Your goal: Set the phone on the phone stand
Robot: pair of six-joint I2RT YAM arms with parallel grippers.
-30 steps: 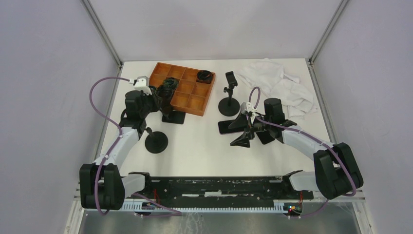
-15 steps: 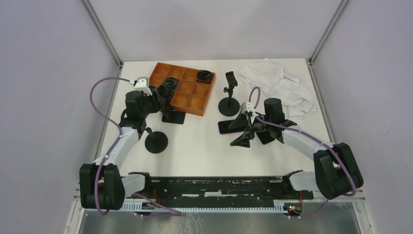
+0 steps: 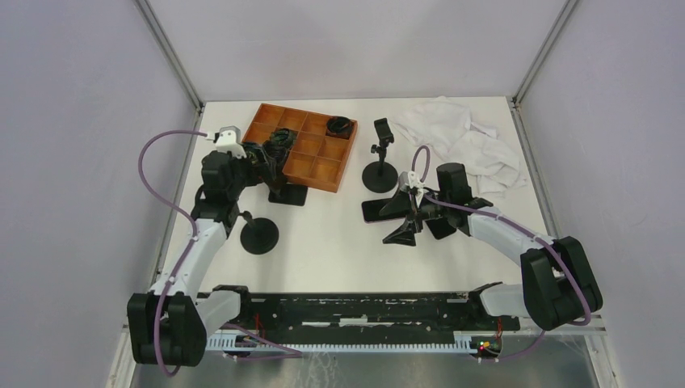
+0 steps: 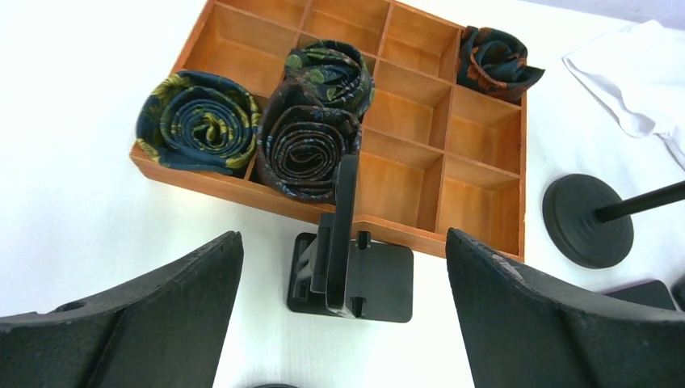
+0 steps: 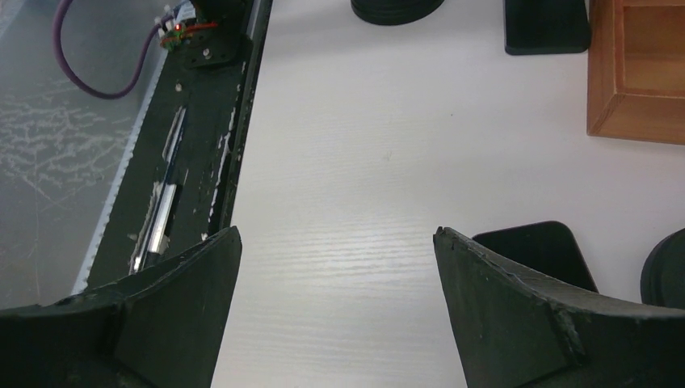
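Observation:
The black phone (image 4: 346, 202) stands upright, seen edge-on, in the black phone stand (image 4: 384, 279), just in front of the wooden tray (image 4: 476, 137). My left gripper (image 4: 343, 238) is to the left of it, open wide, its fingers (image 4: 161, 323) well apart from the phone on either side. In the top view the left gripper (image 3: 266, 158) sits left of the stand's base (image 3: 289, 194) at the tray's near corner. My right gripper (image 3: 396, 220) is open and low over the table's middle right, nothing between its fingers (image 5: 517, 307).
The tray holds rolled ties (image 4: 198, 121) in several compartments. A flat black slab (image 5: 537, 250) lies under the right gripper. Two round-based pole stands are here, one near the left arm (image 3: 259, 234), one with a clamp (image 3: 380, 174). A white cloth (image 3: 464, 141) lies at back right.
The left jaws have opened from nearly shut to wide, letting go of the phone, which stays on the stand. The left arm has shifted slightly back. The right arm has not moved.

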